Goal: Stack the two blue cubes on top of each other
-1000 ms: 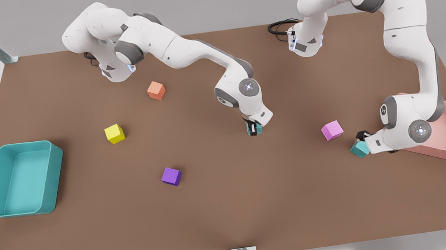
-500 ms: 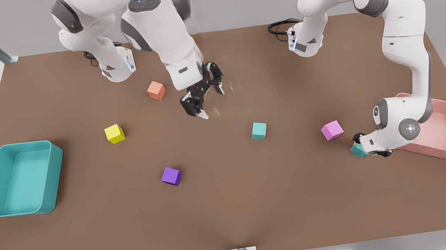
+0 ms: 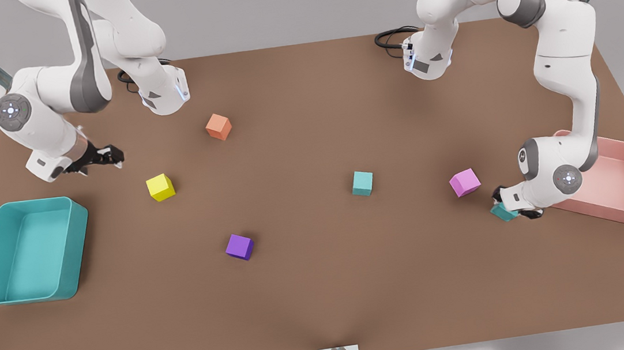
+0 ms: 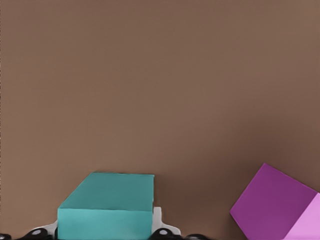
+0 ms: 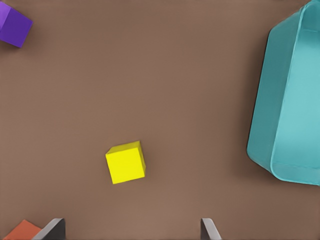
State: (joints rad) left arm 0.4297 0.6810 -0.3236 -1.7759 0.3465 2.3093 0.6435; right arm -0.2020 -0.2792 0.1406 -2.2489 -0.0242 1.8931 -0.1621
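Blue cube [image 4: 107,205] sits between left gripper's [image 3: 505,205] jaws.

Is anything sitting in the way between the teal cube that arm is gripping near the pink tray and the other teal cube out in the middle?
The left tool holds one blue cube. The pink cube sits close beside that route to the other blue cube, which stands alone on the table. Lifting first would likely clear it.

Teal cubes [image 3: 362,183] [image 3: 502,212] well apart.

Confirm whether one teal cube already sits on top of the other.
No: one teal cube rests mid-table, the other teal cube sits at the left gripper.
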